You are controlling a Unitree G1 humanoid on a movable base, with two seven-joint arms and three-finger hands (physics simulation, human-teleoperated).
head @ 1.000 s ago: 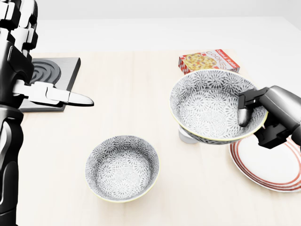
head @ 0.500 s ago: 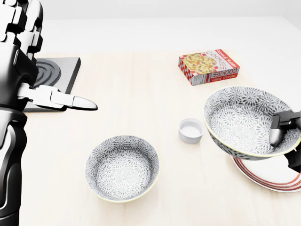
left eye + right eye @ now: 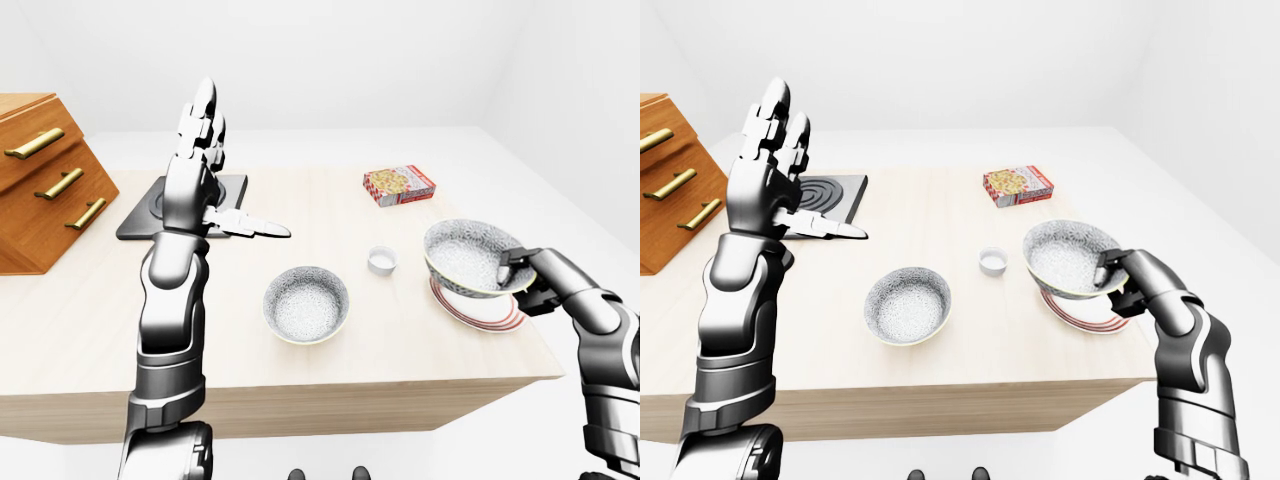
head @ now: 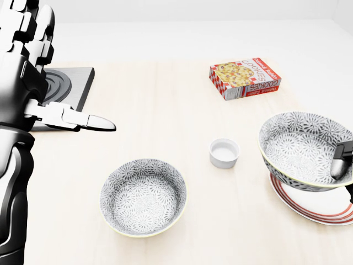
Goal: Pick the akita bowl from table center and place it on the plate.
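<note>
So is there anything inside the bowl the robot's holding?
Empty. The akita bowl in the right hand shows only its patterned inside and one finger over the rim.

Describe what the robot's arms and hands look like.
The left arm and right arm are glossy dark-grey metallic shells in rounded segments with black joints. The left robot hand has four blocky, jointed fingers, with a lighter silver, pointed thumb. The right robot hand has the same dark finish. No cables or markings show.
</note>
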